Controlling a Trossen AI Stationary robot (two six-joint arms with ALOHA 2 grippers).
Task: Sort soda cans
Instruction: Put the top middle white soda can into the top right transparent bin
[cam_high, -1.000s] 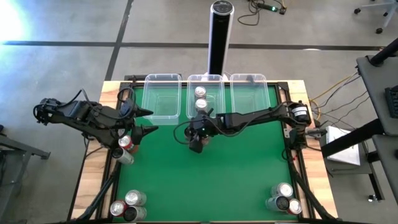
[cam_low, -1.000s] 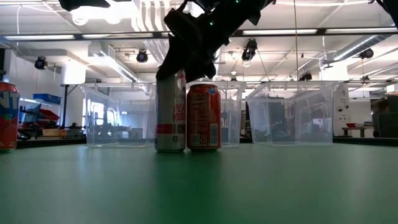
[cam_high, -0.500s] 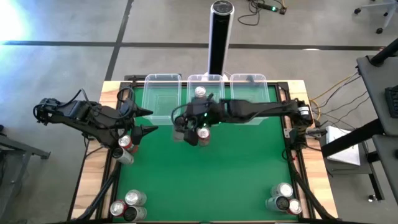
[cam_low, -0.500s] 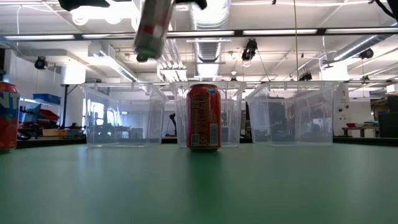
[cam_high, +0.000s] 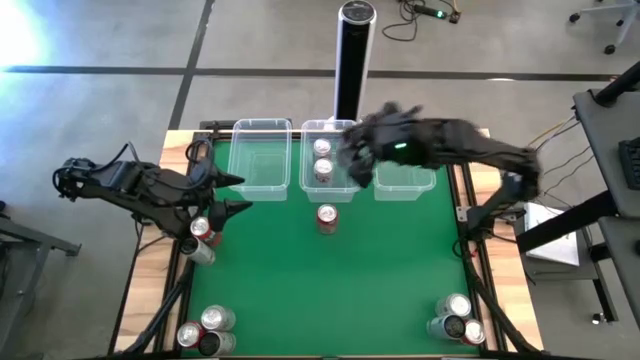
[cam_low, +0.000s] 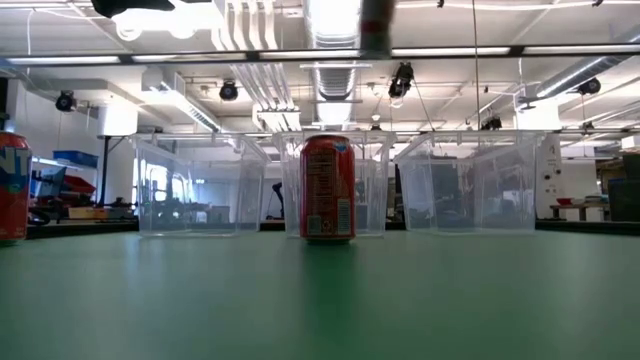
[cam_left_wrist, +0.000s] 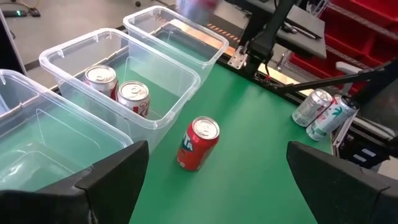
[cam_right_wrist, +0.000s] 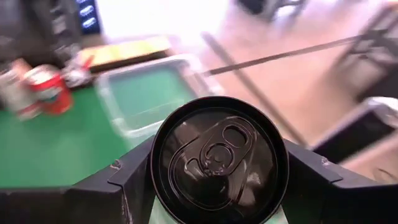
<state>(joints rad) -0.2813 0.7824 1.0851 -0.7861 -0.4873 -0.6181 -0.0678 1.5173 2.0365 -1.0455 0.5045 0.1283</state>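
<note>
Right gripper (cam_high: 362, 160): upper centre of the high view, over the tubs, fingers clamped on a dark-topped metal can (cam_right_wrist: 219, 158).
Red cylindrical can (cam_high: 327, 217): upright on green mat, frame centre, well below the gripper.
Left gripper (cam_high: 232, 196): left edge, fingers spread, empty.

The right pincer (cam_high: 362, 158) is motion-blurred in the high view, its held can (cam_right_wrist: 219, 160) indistinct there.

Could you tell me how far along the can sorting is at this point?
Done: two cans sit in the middle tub; the left tub is empty. In hand: the right gripper, jaws shut on a dark-topped can, is above the tubs. Left: the red can in front of the middle tub, two cans beside the waiting left gripper, and the near-corner clusters.
</note>
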